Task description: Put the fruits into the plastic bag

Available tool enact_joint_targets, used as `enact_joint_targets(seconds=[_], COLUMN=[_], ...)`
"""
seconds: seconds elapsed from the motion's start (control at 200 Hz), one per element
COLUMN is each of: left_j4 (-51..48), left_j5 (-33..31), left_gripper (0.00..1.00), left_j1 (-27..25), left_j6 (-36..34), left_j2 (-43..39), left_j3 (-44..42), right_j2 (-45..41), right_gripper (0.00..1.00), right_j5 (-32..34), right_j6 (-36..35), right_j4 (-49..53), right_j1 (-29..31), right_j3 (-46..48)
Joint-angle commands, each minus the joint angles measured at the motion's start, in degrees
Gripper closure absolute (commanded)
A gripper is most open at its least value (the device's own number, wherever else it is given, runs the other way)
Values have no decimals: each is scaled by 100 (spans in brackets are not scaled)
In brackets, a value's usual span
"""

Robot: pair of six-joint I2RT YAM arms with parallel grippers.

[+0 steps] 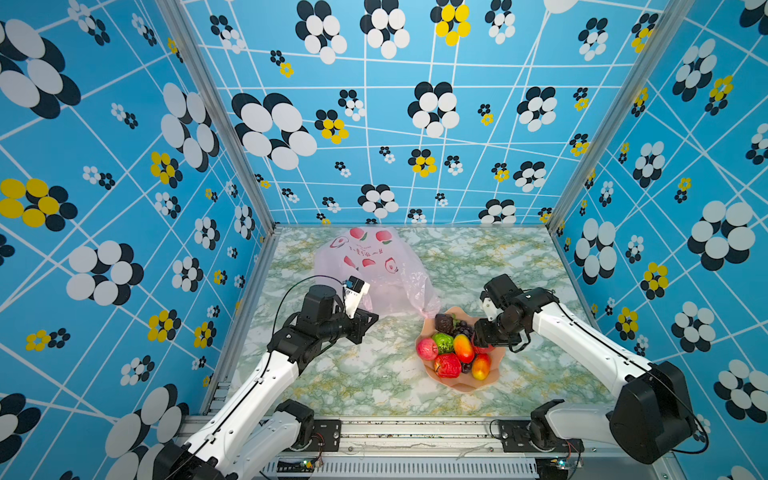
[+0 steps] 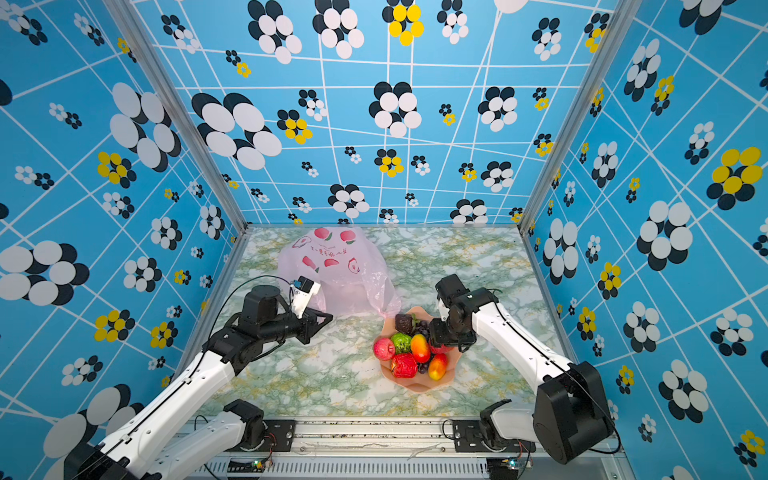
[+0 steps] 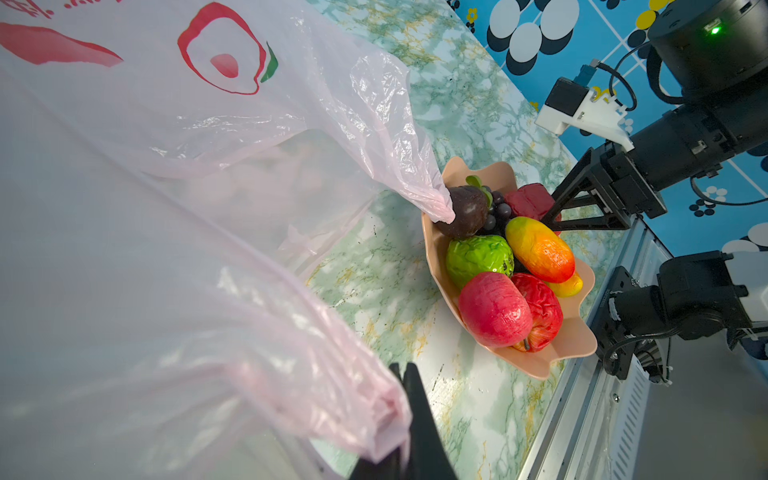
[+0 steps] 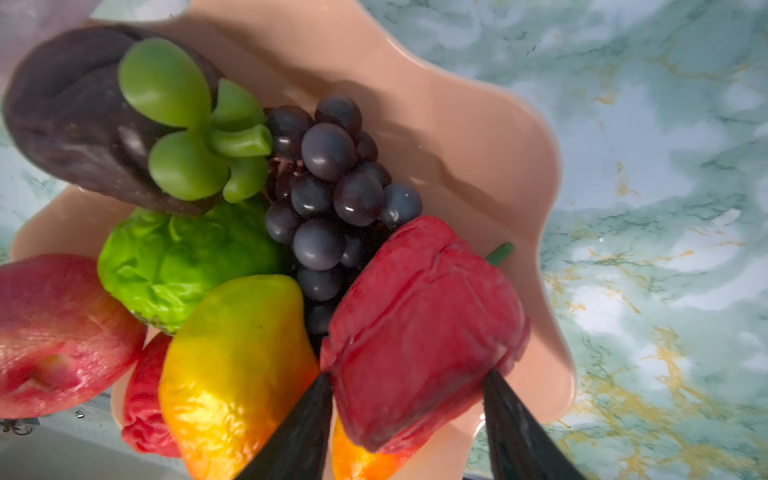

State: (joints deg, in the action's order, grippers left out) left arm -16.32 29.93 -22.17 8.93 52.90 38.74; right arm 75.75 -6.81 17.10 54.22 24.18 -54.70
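Picking is the step in hand: first fruit out of the bowl, none bagged yet by the look of it.

1. Nearest: bowl (image 1: 461,388), peach, scalloped rim, on the marbled table (image 1: 353,374), R of centre. Contents: fruits (image 2: 420,348) heaped, all still inside. Near rim: red fruit and mango (image 1: 481,366). Mid: apple (image 1: 427,348), green fruit (image 1: 444,343), second mango (image 1: 463,348). Far rim: grapes (image 1: 464,330), dark brown piece (image 1: 444,323).

2. Right gripper (image 4: 407,375) is down in the bowl, jaws set either side of a red bell pepper (image 4: 424,328), both tips at its flanks. Whether they bear on it firmly: cannot tell. Fruit appears to rest in the bowl, not lifted.

3. Left gripper (image 3: 403,368), beyond and to the L, jaws closed on a bunched edge of the plastic bag (image 3: 166,208), holding that edge raised per wrist view.

4. Farthest: bag body lies toward the rear of the table. One loose handle (image 3: 436,199) droops onto the bowl's far rim, touching the dark brown piece. Contents: no fruit seen through the film; appears empty.

Next move, in my judgement: secure the grip on the pepper, lift it clear of grapes and mango alongside, carry it across to the bag mouth. Req. L arm to hold the mouth open; drooping handle sits near the path and could snag.
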Motion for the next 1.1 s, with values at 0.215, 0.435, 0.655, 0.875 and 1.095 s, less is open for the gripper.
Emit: enact_joint_targets(seconds=[0.215,0.435,0.655,0.875,1.095], left_j4=[-65,-78,-54,-62,-46], left_j5=[-49,-75,-102,-102,-115], left_gripper=[100,100,100,100,100], left_j1=[-42,-66,-79,-82,-85], left_j6=[-114,-129,-182,-189,-190], left_j2=[-52,-104,-140,-109,-99], left_j3=[28,24,1,-5,0], right_j2=[-168,262,447,617,655], right_gripper=[10,1,1,1,1], right_j5=[79,52,66,39,13], right_j6=[-51,-154,-192,-183,-153], right_j4=[273,190,173,126,89], right_j1=[-62,-76,-69,-72,-70], right_j3=[-130,-344,-520,-551,-525])
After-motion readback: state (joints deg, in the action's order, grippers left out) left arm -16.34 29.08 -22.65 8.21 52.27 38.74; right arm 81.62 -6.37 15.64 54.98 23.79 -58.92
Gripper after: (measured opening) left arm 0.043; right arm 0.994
